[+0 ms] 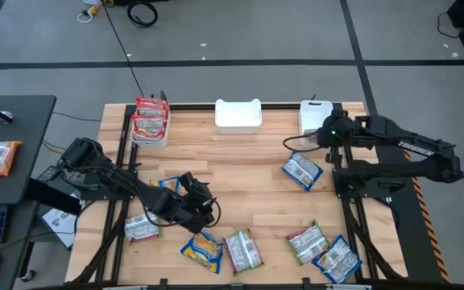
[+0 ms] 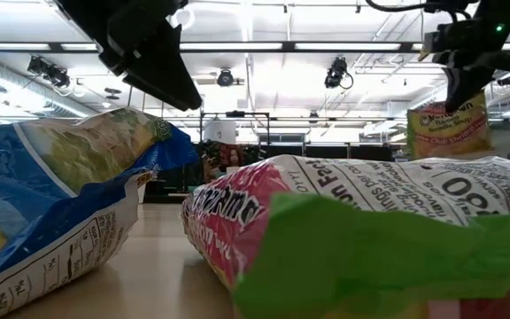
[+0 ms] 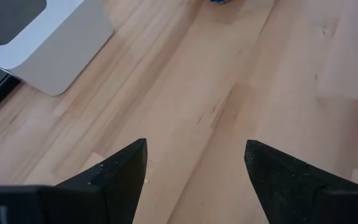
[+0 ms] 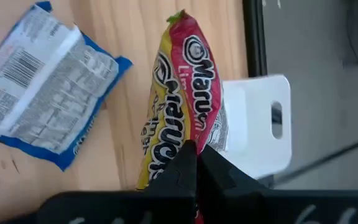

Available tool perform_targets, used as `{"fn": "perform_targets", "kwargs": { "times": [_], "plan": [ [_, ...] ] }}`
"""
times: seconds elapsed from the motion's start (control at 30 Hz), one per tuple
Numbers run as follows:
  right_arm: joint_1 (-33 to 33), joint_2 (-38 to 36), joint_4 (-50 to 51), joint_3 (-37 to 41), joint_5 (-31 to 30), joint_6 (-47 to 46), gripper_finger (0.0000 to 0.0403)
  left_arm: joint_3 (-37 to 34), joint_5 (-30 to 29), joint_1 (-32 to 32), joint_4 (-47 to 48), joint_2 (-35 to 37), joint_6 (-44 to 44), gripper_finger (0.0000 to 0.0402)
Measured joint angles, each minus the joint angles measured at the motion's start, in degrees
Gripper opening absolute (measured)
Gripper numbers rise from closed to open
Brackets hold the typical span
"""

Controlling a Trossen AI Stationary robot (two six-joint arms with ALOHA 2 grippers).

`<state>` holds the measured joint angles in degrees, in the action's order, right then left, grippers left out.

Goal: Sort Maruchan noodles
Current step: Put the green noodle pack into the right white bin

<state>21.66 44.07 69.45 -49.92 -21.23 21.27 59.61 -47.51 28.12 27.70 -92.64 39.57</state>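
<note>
My right gripper [image 4: 196, 149] is shut on a yellow, red and green Maruchan packet [image 4: 179, 93] and hovers by the right white bin [image 4: 260, 124] at the table's far right [image 1: 326, 135]. A blue packet [image 4: 42, 93] lies flat on the wood just near of it [image 1: 302, 171]. My left gripper [image 3: 194, 155] is open over bare wood in the left middle of the table [image 1: 202, 201], touching nothing. Red packets [image 1: 150, 121] stand in the left bin. Several more packets [image 1: 242, 250] lie flat along the near edge. My right gripper pinches the packet between its two shut fingers at one end edge [image 4: 188, 134], coming from above. The packet hangs below the fingers [image 2: 448, 124], lifted clear of the table, its faces roughly upright.
A middle white bin [image 1: 238, 115] stands at the far edge and shows beyond my left fingers [image 3: 42, 50]. Two packets [image 2: 343, 230] fill the low view's foreground. Bare wood lies in the table's centre [image 1: 248, 173]. A side desk [image 1: 6, 153] stands to the left.
</note>
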Motion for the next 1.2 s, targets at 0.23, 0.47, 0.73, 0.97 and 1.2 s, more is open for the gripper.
{"fn": "perform_targets", "kwargs": {
  "times": [0.23,0.47,0.73,0.97,1.2],
  "plan": [
    [5.10,-3.55,-2.64,3.87,0.37,7.50,0.0002,0.00,0.78,-0.04,0.00,0.00,0.09,0.0274],
    [12.46,-4.79,-14.11,7.19,4.07,18.61,0.0002,0.00,0.86,-0.04,-0.49,-0.02,0.28,0.0274],
    [18.36,-2.28,-16.62,9.59,9.48,27.09,0.0002,0.00,0.87,0.12,-1.33,-0.02,0.28,0.0274],
    [23.26,-2.08,-16.73,10.98,8.22,29.71,0.0003,0.00,2.12,0.13,-1.28,-0.02,0.25,0.0274],
    [24.76,-2.21,-17.75,11.64,17.87,27.52,0.0003,0.00,3.45,0.13,-0.80,-0.02,0.18,0.0274]
  ]
}}
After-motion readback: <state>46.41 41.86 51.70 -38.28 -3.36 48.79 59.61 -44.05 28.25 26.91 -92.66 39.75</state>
